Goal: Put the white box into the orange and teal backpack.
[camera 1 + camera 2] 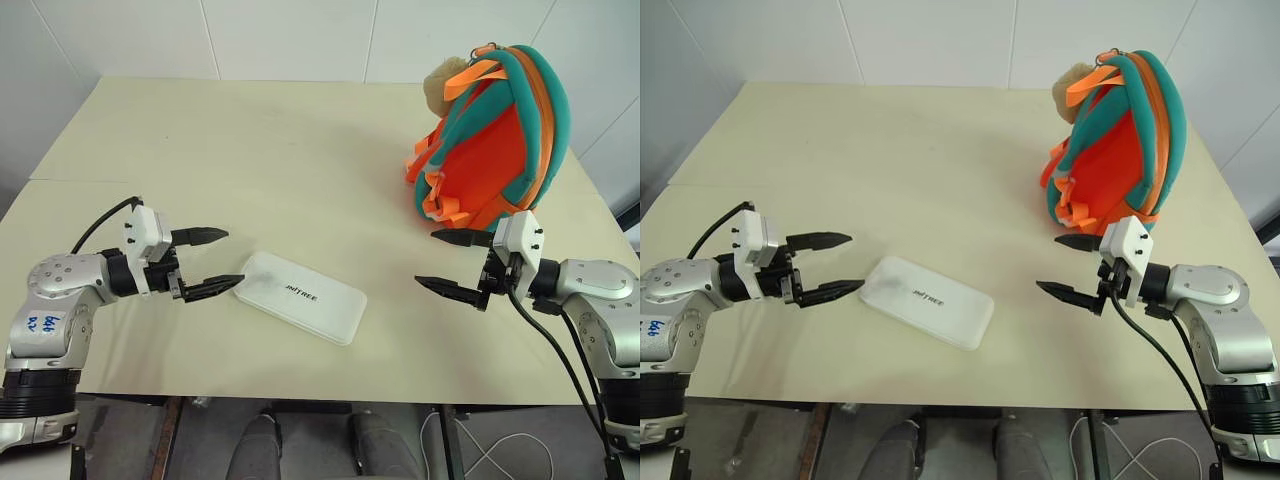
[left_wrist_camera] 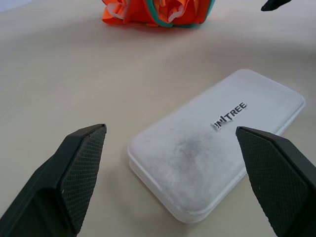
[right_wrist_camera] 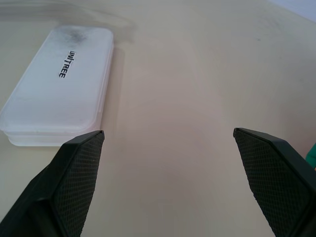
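The white box (image 1: 300, 297) lies flat on the table near its front edge, with dark lettering on its lid. My left gripper (image 1: 215, 262) hovers just off the box's left end, open and empty, its lower fingertip close to the box's corner. The orange and teal backpack (image 1: 495, 140) stands upright at the far right of the table, a tan plush toy (image 1: 445, 85) at its top. My right gripper (image 1: 448, 262) is open and empty in front of the backpack, to the right of the box with a gap between them. The box (image 2: 217, 143) lies ahead of the left fingers.
The beige table (image 1: 260, 160) has wide bare room at the back and left. Its front edge (image 1: 300, 400) runs just below the box. White wall panels stand behind the table. A black cable (image 1: 555, 350) trails along my right arm.
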You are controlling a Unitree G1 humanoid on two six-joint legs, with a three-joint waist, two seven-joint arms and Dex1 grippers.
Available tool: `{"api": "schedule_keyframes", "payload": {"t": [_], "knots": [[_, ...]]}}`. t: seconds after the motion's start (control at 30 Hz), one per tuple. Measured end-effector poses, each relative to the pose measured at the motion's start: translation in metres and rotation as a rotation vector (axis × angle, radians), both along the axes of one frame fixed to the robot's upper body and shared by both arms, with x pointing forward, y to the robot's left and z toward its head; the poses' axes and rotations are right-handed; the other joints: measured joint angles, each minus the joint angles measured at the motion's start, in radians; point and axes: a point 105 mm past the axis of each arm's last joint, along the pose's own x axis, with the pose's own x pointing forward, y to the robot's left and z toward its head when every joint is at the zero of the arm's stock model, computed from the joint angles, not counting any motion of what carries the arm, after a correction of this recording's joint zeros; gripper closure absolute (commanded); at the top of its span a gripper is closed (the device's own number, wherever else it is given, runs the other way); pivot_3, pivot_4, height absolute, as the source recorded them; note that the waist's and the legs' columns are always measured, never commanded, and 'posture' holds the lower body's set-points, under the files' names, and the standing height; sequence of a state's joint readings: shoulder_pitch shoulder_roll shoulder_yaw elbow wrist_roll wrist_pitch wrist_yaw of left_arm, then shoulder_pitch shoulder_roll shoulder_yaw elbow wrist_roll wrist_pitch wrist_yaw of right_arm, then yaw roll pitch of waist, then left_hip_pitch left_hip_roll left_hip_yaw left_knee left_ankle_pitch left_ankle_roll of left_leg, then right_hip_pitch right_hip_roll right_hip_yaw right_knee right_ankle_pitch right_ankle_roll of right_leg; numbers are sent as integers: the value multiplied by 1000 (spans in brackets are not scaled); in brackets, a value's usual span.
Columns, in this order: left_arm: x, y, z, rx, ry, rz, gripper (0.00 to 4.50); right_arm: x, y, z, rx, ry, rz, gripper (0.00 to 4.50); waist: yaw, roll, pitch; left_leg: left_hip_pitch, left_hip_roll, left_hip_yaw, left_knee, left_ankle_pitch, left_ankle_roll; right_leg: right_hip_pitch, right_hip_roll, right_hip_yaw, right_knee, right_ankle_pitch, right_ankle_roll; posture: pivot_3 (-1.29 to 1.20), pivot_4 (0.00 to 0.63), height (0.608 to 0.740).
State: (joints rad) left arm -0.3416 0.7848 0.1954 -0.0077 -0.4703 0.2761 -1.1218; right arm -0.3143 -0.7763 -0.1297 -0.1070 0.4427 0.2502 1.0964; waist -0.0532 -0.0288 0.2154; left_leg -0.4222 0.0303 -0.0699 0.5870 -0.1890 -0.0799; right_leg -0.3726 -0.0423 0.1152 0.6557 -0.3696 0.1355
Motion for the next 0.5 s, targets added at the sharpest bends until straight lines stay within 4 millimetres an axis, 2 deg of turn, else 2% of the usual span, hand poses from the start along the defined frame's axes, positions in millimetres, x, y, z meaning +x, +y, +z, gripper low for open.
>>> {"api": "schedule_keyframes", "payload": {"t": [0.13,0.27,0.37,0.5], "knots": [[0,-3,3,6,-14,-11,0,6,-1,-3,24,6,-16,70,0,0,0,0,0,0,1,0,0,0,0,0,1,0,0,0,150,740],[1,-4,3,6,-26,-12,0,6,8,-21,32,60,-5,70,0,0,0,0,0,0,1,0,0,0,0,0,1,0,0,0,150,740],[5,0,4,6,-44,2,615,2,19,-33,26,88,22,670,0,0,0,0,0,0,1,0,0,0,0,0,2,0,0,0,150,740],[17,18,-6,33,-29,96,1941,-5,37,-49,44,118,46,2139,-1,0,0,0,0,0,2,0,0,0,1,0,3,0,0,0,150,740]]}}
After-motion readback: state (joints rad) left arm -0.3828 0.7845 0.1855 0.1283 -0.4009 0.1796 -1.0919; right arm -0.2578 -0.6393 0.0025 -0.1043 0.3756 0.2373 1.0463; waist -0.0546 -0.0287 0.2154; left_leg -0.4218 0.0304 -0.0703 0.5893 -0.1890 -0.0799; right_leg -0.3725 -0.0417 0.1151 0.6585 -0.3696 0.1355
